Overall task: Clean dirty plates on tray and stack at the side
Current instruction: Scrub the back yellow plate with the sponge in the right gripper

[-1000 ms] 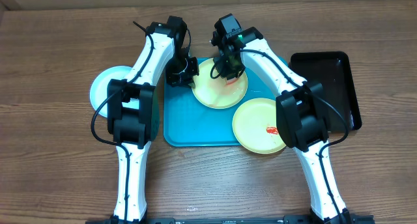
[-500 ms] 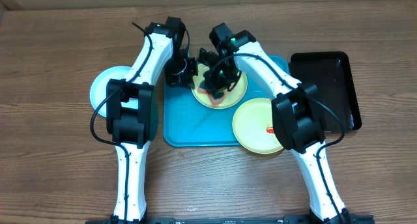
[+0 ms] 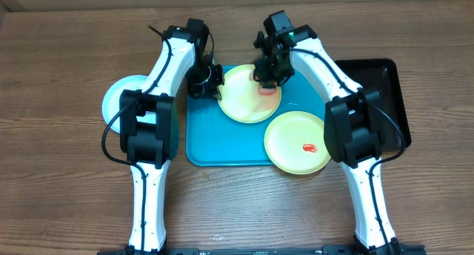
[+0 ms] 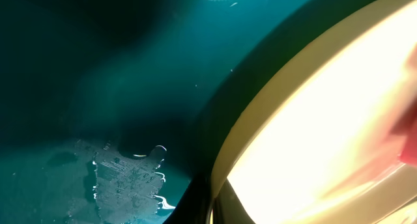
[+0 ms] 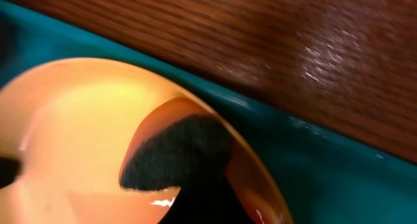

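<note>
Tray (image 3: 222, 140) carries one plate (image 3: 241, 103); a smeared plate (image 3: 292, 140) overhangs its corner. Left claw (image 3: 213, 83) closed at the rim; right claw (image 3: 268, 81) pinches a pink sponge (image 3: 266, 90), mostly hidden.

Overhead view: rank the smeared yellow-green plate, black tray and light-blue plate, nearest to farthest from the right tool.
1. Smeared yellow-green plate, just below the right tool in the picture.
2. Black tray, far right.
3. Light-blue plate, far left.
</note>
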Available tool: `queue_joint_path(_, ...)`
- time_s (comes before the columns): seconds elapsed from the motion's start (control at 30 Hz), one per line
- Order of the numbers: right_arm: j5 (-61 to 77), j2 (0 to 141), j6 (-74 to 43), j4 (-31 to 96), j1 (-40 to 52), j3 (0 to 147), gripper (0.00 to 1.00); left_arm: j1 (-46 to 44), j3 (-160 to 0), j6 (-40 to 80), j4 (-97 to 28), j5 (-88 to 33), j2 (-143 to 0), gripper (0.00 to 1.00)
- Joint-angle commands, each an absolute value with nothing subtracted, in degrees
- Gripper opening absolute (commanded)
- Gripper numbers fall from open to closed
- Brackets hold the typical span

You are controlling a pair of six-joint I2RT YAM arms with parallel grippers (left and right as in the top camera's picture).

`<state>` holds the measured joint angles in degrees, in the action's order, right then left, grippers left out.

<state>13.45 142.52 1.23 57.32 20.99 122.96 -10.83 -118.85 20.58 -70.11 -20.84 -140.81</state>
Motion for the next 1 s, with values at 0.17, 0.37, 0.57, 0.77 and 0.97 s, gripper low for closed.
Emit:
queue_joint_path(0.17, 35.22, 145.29, 4.82, 60.18, 25.1, 122.69, 0.04, -9.69, -118.52, 20.36, -68.47, -21.54, -142.61, 0.04)
queue_joint_path(0.37, 29.74, 144.49, 6.48, 68.05, 23.22, 122.76, 0.04, -9.67, -118.52, 20.36, -68.51, -21.54, -142.61, 0.04)
queue_joint_path(0.57, 8.05, 141.32, 5.78, 69.93, 20.78, 122.76, 0.04, -9.67, -118.52, 20.34, -68.58, -21.52, -142.61, 0.04)
queue_joint_path(0.77, 0.73, 140.79, 5.8, 63.44, 21.06, 122.58, 0.04, -9.67, -118.52, 20.34, -68.55, -21.5, -142.61, 0.04)
queue_joint_path(0.97, 8.36, 140.79, 7.42, 56.53, 24.12, 122.58, 0.04, -9.67, -118.52, 20.34, -68.51, -21.5, -142.61, 0.04)
